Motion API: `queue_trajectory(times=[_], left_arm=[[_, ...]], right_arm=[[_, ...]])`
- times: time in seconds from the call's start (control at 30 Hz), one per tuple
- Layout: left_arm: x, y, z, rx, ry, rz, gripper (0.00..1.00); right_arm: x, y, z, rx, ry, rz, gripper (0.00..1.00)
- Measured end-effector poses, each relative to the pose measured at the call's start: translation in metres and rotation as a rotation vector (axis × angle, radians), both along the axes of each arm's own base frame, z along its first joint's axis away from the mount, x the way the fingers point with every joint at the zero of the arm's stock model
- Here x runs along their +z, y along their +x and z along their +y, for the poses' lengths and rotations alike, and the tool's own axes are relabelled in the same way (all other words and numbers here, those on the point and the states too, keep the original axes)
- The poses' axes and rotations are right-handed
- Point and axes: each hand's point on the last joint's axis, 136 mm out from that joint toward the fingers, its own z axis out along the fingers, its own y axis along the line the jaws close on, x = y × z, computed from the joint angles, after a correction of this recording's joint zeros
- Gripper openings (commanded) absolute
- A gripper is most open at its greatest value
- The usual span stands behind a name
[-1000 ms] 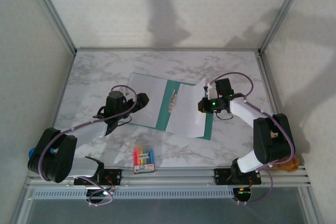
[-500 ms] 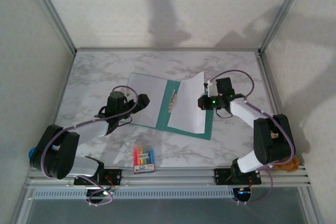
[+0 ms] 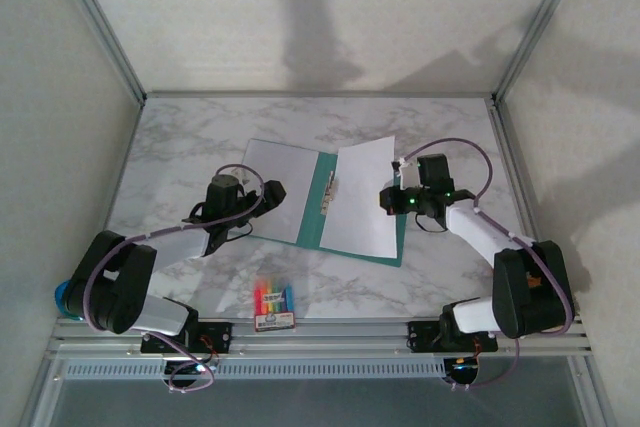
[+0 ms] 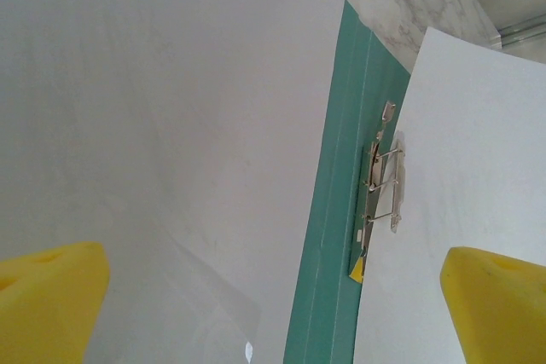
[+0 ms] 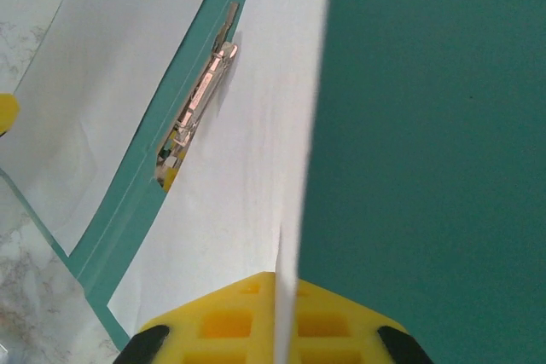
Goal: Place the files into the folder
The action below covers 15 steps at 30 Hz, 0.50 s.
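Found the folder (image 3: 319, 209) lying open and flat in the middle of the table (image 3: 180, 147), a metal clip (image 3: 330, 190) along its spine. Saw one of the files (image 3: 282, 187) flat on the left panel. Noted a second sheet (image 3: 362, 202) on the right panel, its right edge raised off the teal. Recorded the right gripper (image 3: 393, 197) pinching that raised edge. Logged the left gripper (image 3: 262, 197) spread wide, holding nothing, above the left sheet. Noted a crayon box (image 3: 274, 305) well apart, near the arm bases.

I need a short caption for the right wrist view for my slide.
Right gripper pinches the edge of a white sheet over the open green folder.
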Motion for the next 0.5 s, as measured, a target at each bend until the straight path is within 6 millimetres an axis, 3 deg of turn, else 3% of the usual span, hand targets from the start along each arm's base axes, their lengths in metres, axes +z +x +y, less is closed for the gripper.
queue_trajectory(times=[0.5], left_arm=[[-0.003, -0.002, 0.000, -0.006, 0.002, 0.018, 0.99]], right_arm=[[-0.023, 0.001, 0.001, 0.001, -0.020, 0.088, 0.00]])
